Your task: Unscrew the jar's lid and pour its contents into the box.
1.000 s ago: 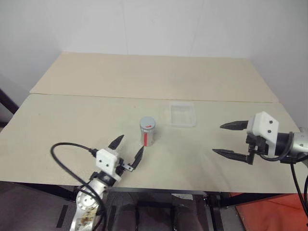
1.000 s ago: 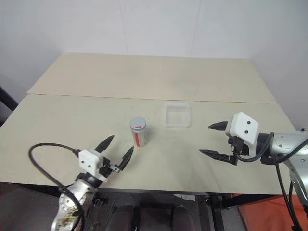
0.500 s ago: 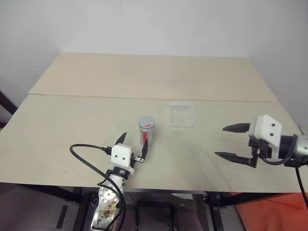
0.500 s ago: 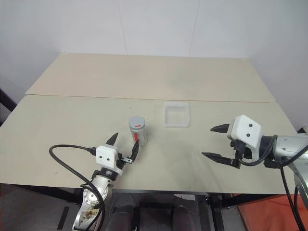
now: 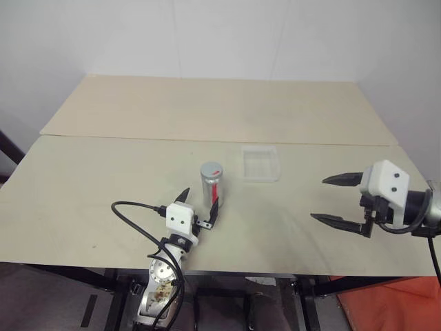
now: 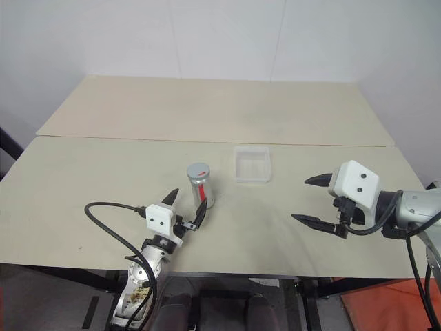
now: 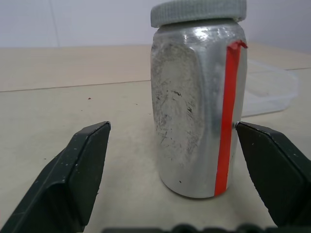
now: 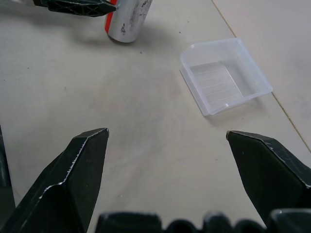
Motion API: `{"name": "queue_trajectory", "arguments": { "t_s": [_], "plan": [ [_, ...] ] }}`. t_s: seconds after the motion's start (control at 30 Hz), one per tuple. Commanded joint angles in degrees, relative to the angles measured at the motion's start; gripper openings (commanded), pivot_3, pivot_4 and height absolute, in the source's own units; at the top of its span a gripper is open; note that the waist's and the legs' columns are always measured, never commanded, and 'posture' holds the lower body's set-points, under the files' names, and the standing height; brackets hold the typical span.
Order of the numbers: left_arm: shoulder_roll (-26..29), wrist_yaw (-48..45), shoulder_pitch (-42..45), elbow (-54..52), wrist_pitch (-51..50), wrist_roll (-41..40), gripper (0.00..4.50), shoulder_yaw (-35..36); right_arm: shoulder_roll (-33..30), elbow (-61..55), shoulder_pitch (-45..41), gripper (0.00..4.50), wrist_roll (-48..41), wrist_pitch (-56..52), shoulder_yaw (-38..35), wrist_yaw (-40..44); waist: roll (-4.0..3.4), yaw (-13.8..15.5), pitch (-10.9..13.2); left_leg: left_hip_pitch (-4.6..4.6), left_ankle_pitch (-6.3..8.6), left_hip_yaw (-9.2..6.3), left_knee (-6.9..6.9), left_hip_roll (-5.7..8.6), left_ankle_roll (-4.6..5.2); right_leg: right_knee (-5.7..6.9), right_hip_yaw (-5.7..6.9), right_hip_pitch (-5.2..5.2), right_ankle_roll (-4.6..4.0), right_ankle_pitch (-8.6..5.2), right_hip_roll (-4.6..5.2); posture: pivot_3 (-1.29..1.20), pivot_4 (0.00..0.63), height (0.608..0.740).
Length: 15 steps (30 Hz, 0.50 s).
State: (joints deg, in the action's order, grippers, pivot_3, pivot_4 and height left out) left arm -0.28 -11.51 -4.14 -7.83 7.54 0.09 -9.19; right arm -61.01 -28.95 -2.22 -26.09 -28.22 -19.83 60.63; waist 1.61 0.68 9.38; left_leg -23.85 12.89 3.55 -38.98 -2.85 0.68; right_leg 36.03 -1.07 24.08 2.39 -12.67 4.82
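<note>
Silvery jar (image 5: 211, 184), lid (image 7: 198, 11) on, stands mid-frame between the left gripper's (image 5: 199, 208) wide-apart jaws, so squeeze low and square while the right gripper (image 5: 339, 200), jaws apart, waits right.

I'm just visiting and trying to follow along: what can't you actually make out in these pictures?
- What is inside the jar: in the left wrist view its wall is clouded and scuffed, so nothing shows through.
- Whether the left pincer touches the jar: in the head views one fingertip overlaps it; the left wrist view leaves it uncertain.
- The jar's top and lid in the right wrist view: cut off by the picture's edge.
- Anything in the box: it looks empty, but it is clear plastic.
</note>
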Motion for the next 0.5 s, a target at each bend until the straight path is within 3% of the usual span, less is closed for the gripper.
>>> {"name": "queue_trajectory", "arguments": {
  "t_s": [0.03,0.2,0.5],
  "plan": [
    [0.19,-0.92,0.17,-1.16,1.5,-0.57,4.48,-1.31,0.13,-1.77,-0.22,4.5,-0.87,-0.29,-2.2,-1.02,0.0,0.0,0.0,0.0,0.0,0.0,0.0,0.0,0.0,0.0,0.0,0.0,0.01,0.0,0.0,0.0,0.15,0.74],
    [1.0,-3.48,-1.55,-3.21,0.47,-1.46,4.48,-3.71,0.65,-2.03,0.87,4.5,-0.8,-0.17,-2.58,-1.62,0.0,-0.01,0.0,0.0,0.0,0.0,0.0,0.0,0.0,0.0,0.0,0.0,0.01,-0.01,0.0,0.0,0.15,0.74],
    [0.04,0.84,1.82,-0.08,1.01,2.86,4.48,-3.7,1.25,-2.48,1.54,4.5,-0.81,-0.12,-2.77,-2.47,0.0,0.01,0.0,0.0,0.0,-0.01,-0.01,0.0,0.0,0.0,0.0,0.0,0.05,-0.02,0.0,0.0,0.15,0.74]
  ]
}}
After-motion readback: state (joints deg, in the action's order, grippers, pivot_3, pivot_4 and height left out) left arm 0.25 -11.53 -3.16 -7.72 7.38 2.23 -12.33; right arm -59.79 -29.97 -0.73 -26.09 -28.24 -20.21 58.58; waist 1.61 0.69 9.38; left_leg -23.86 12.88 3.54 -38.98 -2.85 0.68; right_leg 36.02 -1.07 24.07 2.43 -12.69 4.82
